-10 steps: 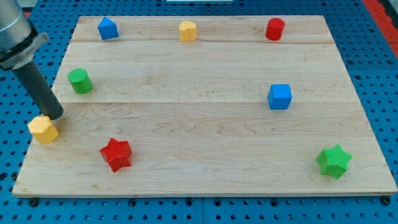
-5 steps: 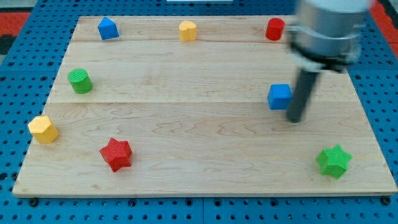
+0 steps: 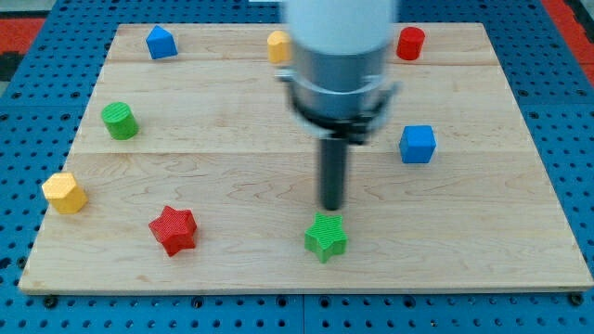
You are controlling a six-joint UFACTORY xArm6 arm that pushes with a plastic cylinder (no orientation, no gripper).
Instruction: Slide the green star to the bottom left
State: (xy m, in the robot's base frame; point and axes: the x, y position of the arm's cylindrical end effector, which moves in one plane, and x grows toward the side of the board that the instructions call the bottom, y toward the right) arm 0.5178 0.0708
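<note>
Roughly halfway, I'd say. Going left to right: the yellow block (image 3: 64,192) sits at the worktop's (image 3: 232,278) left edge, the red star (image 3: 174,229) is near the bottom left, and the green star (image 3: 326,236) is bottom centre, so it needs more leftward sliding. No gripper here, nothing clenched: my tip (image 3: 331,206) is just above the star, touching or nearly.

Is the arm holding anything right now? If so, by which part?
Nothing is held; the rod cannot grip. My tip sits just above the green star in the view, at or near its top edge; contact cannot be told.
</note>
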